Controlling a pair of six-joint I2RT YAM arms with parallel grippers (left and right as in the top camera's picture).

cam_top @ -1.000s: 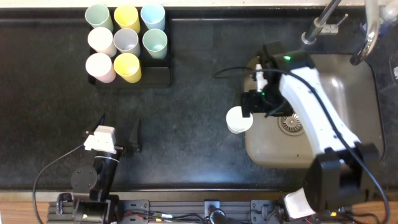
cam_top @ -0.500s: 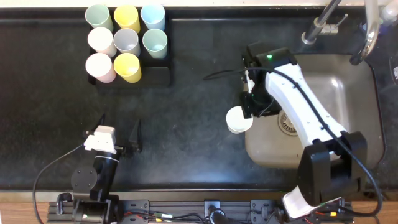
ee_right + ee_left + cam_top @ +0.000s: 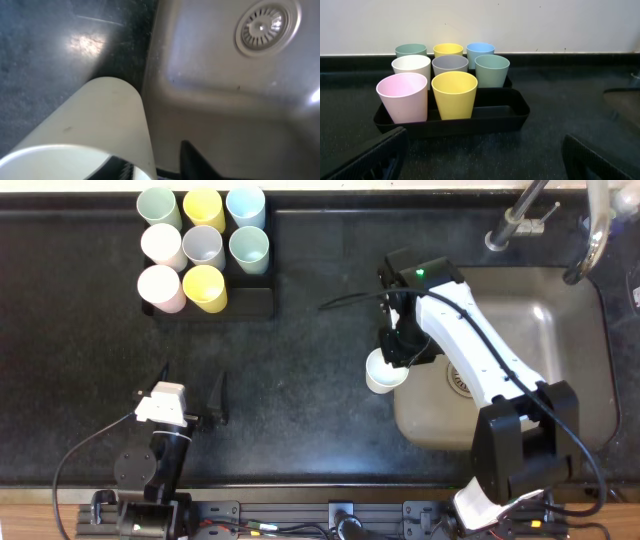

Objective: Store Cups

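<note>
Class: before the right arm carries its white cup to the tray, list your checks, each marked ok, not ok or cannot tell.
1. White cup gripped by right gripper: ok.
2. Free place in tray: ok, the corner beside the nearer yellow cup.
3. Left gripper off the route: ok, near its base, fingers open.
4. White cup lifted above the rim of the sink: cannot tell.
5. White cup empty: cannot tell.

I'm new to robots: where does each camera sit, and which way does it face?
Top view: overhead, facing down: counter, sink, left arm, right arm.
Left wrist view: left wrist, facing cup tray past own fingers.
Right wrist view: right wrist, facing sink; right gripper holds white cup.
Shared: top and left wrist views, cup tray.
</note>
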